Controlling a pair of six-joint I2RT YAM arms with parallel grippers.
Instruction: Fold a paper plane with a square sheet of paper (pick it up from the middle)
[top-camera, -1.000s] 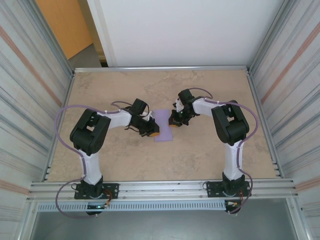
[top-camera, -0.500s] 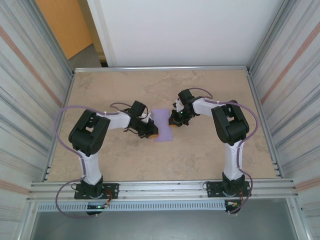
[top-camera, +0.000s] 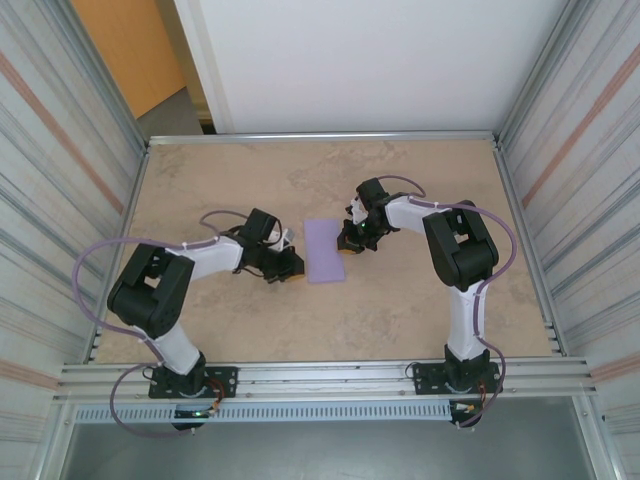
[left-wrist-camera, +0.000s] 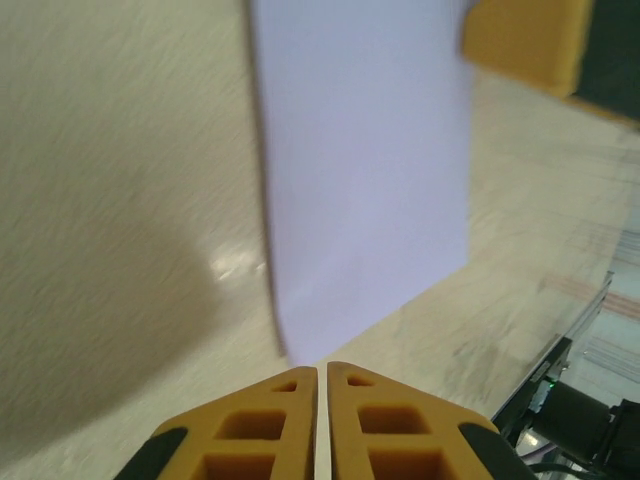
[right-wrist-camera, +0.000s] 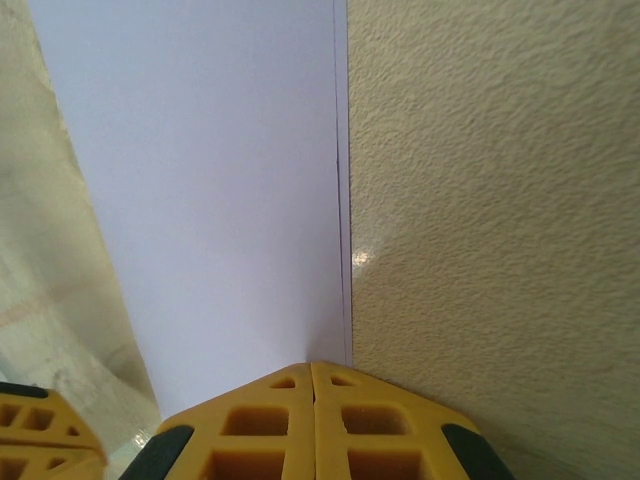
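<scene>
**One fold in, most of the folding left**

The square sheet of paper (top-camera: 323, 251) lies flat near the middle of the table (top-camera: 230, 180), between the two arms. From above it reads as a narrow lilac rectangle, not a square. In the right wrist view its long edge (right-wrist-camera: 340, 200) shows as two thin lines running side by side. I take that to mean it is folded once in half, with the layers lying almost flush.

The right claw (top-camera: 347, 244) is closed tight, and its yellow tips (right-wrist-camera: 312, 365) sit right at that doubled edge of the sheet (right-wrist-camera: 210, 180). It looks to be pressing the edge down. I cannot tell whether any paper is caught between the fingers.

The left claw (top-camera: 292, 268) is slightly open and holds nothing. It sits just off the sheet's near left corner. In its own wrist view, the paper's corner reaches right up to its tips (left-wrist-camera: 322, 372).

So I judge the job to be at an early stage. There are no slanted corner folds, no pointed nose, no wings and no raised centre ridge to see. What appears to be left is firming this crease, turning the corners in to make the point, and folding the sides down
</scene>
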